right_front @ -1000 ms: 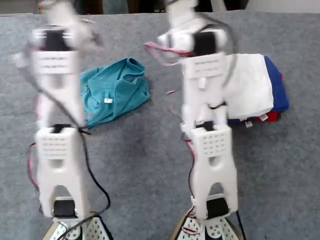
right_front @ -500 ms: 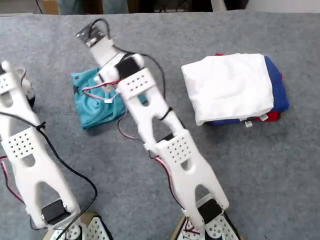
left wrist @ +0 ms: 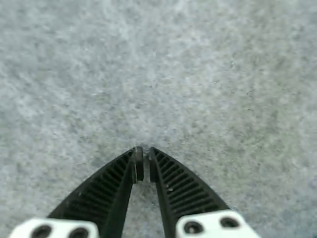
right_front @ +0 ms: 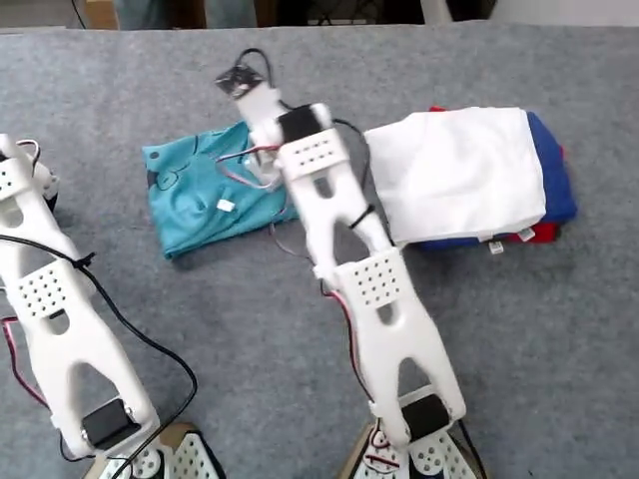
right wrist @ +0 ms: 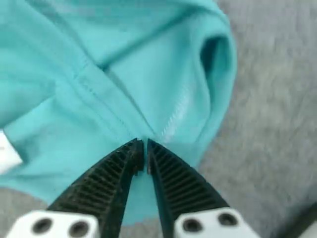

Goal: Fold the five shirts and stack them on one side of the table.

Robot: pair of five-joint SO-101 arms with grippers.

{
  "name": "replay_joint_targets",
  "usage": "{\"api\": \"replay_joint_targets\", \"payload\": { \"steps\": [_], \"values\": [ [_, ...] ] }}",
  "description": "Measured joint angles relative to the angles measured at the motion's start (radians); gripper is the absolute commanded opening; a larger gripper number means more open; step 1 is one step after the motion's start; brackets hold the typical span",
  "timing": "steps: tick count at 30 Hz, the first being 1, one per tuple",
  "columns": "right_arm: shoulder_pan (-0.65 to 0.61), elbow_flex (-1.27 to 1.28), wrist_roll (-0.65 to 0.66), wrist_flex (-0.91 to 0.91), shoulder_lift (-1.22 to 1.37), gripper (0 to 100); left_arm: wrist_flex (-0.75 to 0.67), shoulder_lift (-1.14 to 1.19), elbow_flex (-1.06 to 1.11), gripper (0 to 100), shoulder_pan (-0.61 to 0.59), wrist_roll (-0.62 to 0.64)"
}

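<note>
A teal shirt (right_front: 200, 200) lies partly folded on the grey table (right_front: 250, 329), left of centre at the back. The right arm (right_front: 310, 155) leans over the shirt's right edge. Its gripper (right wrist: 142, 148) is shut, tips down on the teal cloth (right wrist: 99, 74) beside a seam and a rolled fold. At the back right sits a stack of folded shirts: white (right_front: 459, 170) on top, blue (right_front: 561, 175) and red (right_front: 539, 235) showing beneath. The left arm (right_front: 45, 289) stands at the far left, its gripper (left wrist: 143, 158) shut over bare grey table.
Cables (right_front: 150, 339) trail from both arms across the near half of the table. Both arm bases (right_front: 409, 449) stand at the front edge. Open grey surface lies between the teal shirt and the stack, and in front of the stack.
Both arms swung from upright blurs. The right arm came down over the teal shirt, then shifted right to its edge. The left arm moved out to the far left. The shirt now lies flatter.
</note>
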Motion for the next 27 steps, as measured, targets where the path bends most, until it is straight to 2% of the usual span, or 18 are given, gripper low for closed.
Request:
{"api": "replay_joint_targets", "payload": {
  "steps": [4,11,15,18,23,27],
  "values": [
    [0.031,-0.040,0.014,0.120,0.000,2.1,-0.005,0.000,0.000,6,0.000,0.000],
    [0.048,-0.273,0.092,0.150,0.000,3.3,-0.011,0.000,0.000,6,0.000,0.002],
    [0.006,-0.299,0.097,0.103,0.000,17.8,-0.011,0.000,0.000,6,0.000,-0.023],
    [-0.057,-0.270,0.097,0.002,0.008,26.7,-0.011,0.000,0.000,6,0.002,-0.028],
    [-0.153,-0.187,0.097,-0.084,0.071,24.0,-0.011,0.000,0.000,6,0.002,-0.028],
    [-0.167,-0.183,0.097,-0.089,0.121,17.4,-0.011,0.006,0.000,6,0.002,-0.028]
  ]
}}
